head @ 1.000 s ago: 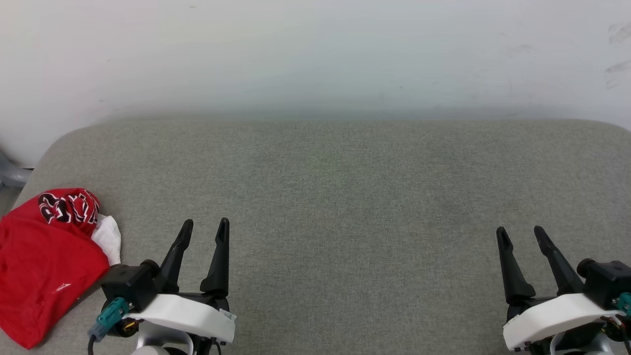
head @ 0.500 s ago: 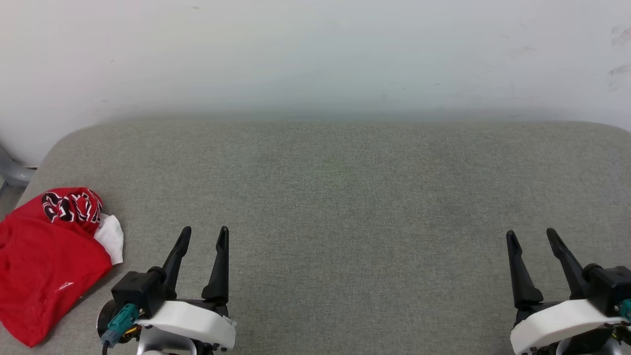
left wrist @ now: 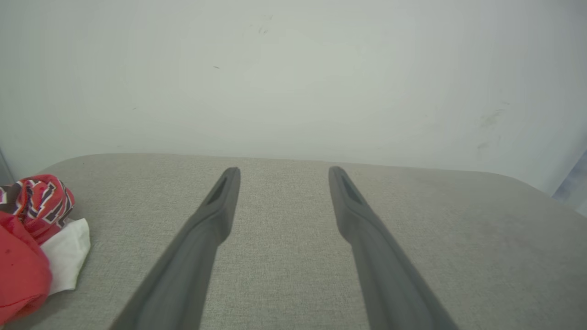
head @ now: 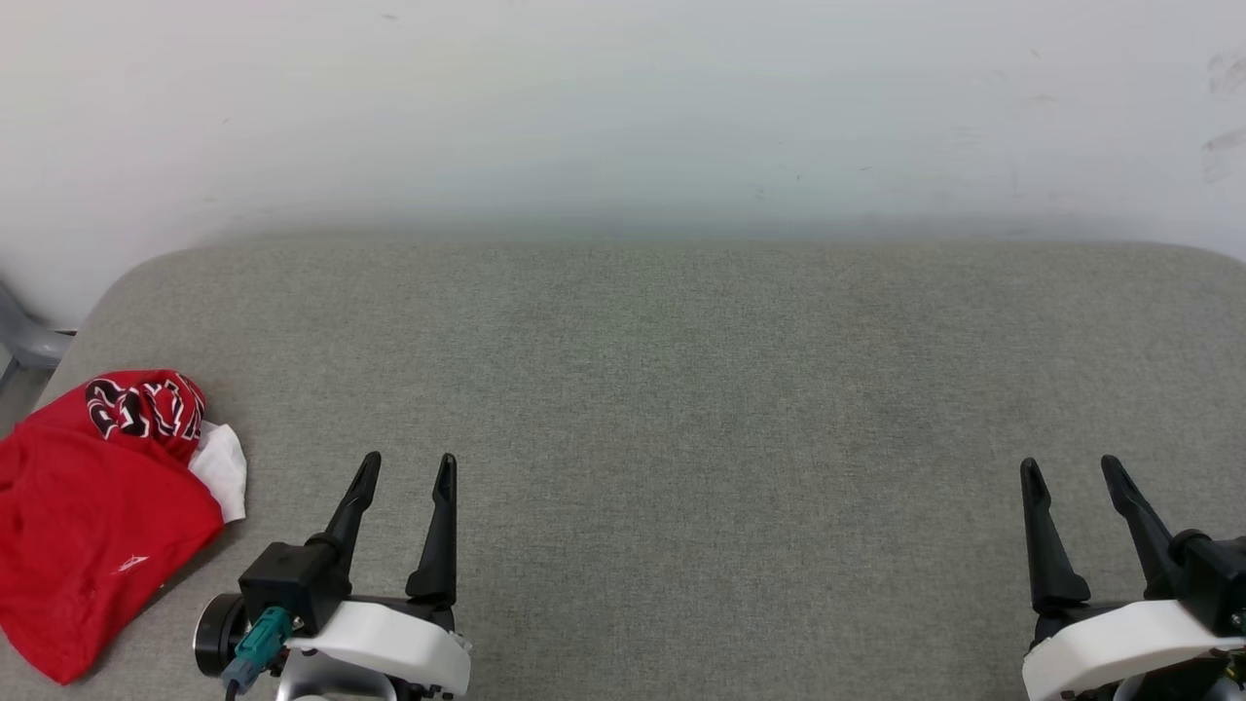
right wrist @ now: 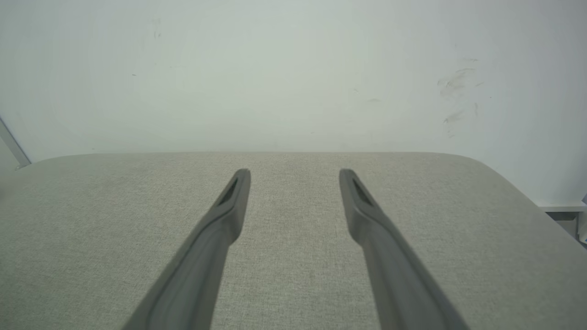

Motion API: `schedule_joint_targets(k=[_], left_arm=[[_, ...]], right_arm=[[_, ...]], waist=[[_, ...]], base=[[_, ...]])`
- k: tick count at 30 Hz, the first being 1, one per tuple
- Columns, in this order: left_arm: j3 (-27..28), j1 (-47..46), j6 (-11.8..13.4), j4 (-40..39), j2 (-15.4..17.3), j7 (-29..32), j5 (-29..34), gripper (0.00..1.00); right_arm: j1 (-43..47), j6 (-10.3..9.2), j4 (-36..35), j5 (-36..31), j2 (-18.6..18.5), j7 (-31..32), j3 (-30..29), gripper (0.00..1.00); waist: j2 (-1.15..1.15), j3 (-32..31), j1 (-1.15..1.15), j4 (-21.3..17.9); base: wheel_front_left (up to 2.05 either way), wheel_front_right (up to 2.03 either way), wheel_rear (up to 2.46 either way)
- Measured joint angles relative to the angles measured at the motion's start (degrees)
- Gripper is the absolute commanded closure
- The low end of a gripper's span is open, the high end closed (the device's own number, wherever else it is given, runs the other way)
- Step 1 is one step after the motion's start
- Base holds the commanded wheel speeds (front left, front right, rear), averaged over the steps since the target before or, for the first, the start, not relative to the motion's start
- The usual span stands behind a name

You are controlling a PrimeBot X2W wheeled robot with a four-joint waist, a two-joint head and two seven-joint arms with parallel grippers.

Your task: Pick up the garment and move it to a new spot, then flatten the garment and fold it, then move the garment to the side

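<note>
Location of garment [head: 97, 516]: crumpled in a heap at the left edge of the bench [head: 681, 389], lettering bunched on top, white sleeve [head: 222, 472] poking out toward my left hand [head: 409, 462].
State of left hand: fingers spread wide, holding nothing; just beside the garment, not touching it.
State of right hand [head: 1068, 465]: fingers spread wide, holding nothing; well apart from the garment.
Step in hand: in my judgement, the pick-up, not yet begun.
Method: I should bring the left hand over the heap, come down on a thick red fold rather than the loose sleeve, and close on several layers so nothing trails.
Containers: I note none; the garment sits directly on the bench.
</note>
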Motion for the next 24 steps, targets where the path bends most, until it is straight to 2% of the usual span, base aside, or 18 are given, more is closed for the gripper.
schedule_joint_targets(k=[13, 24], left_arm=[[0.48, -0.07, -0.42, 1.05, -0.33, -1.35, 4.07, 0.00], [2.43, -0.74, -0.45, 3.24, -0.52, -1.59, 3.27, 0.00]], right_arm=[[0.04, 0.00, 0.66, -3.05, 0.00, -1.68, -0.12, 0.00], [-0.08, 0.00, 1.87, -2.05, 0.01, -2.94, 3.39, 0.00]], waist=[[0.00, -0.11, 0.00, 1.21], [0.00, -0.30, 0.00, 6.91]], base=[[0.00, 0.00, 0.00], [0.00, 0.00, 0.00]])
